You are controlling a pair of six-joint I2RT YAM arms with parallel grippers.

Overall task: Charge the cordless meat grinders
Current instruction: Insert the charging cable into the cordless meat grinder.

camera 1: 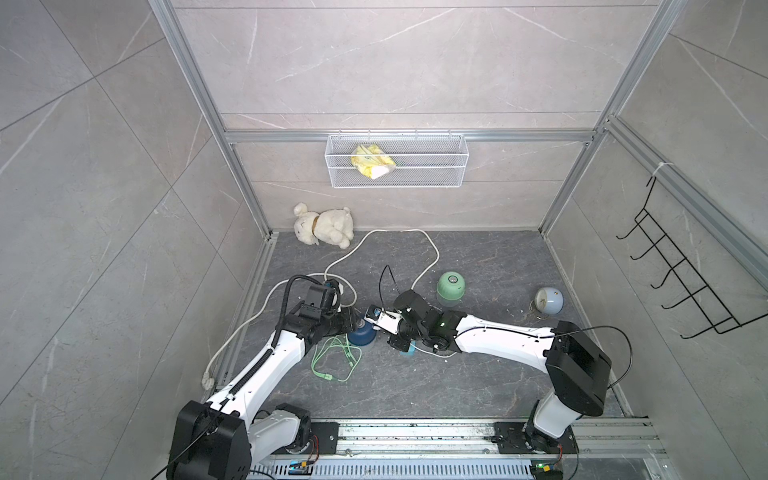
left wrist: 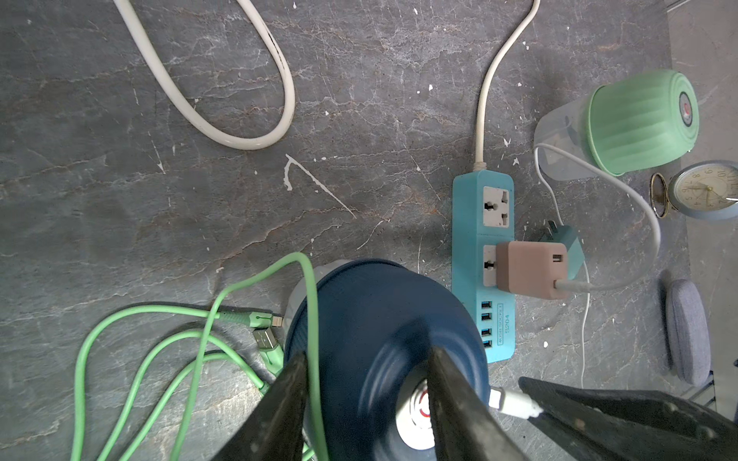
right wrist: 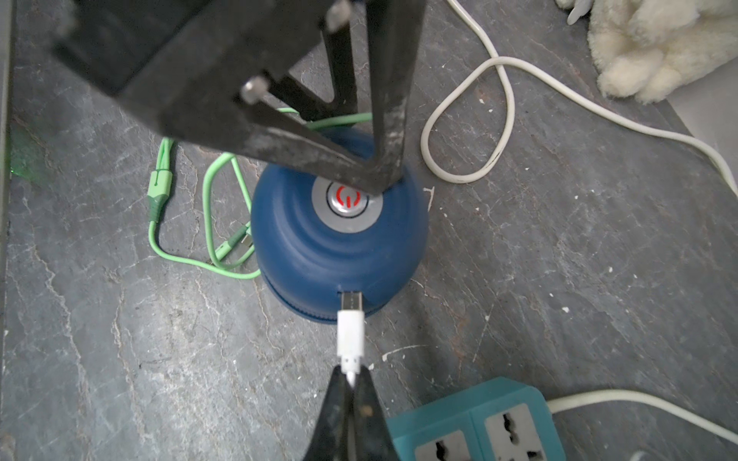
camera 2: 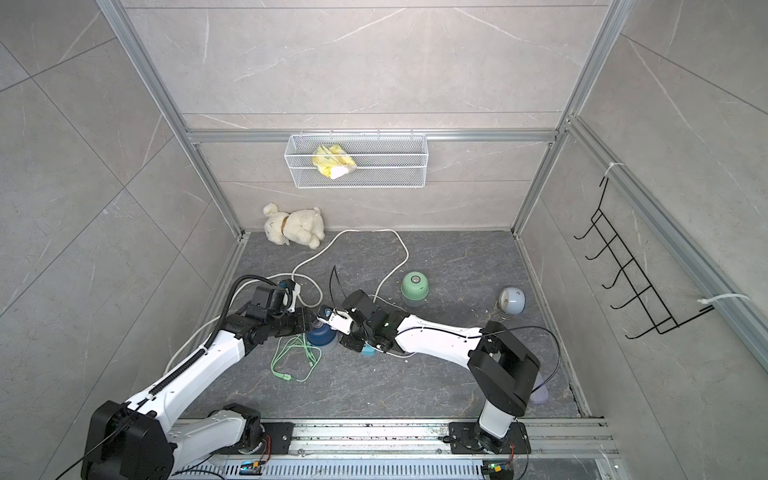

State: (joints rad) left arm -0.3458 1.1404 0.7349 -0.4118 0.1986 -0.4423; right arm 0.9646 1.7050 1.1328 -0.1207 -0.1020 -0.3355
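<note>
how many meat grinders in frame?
2. The navy grinder sits under the left gripper, with the right gripper's plug at its port. The green grinder stands apart, farther back and right. None seems hidden.

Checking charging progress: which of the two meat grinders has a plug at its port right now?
The navy blue grinder: the right gripper holds a white plug at its side port. The mint green grinder stands apart, away from both grippers.

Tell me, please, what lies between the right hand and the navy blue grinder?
A white charging plug, pinched by the right hand, its metal tip at the port of the navy blue grinder; the right wrist view shows it.
</note>
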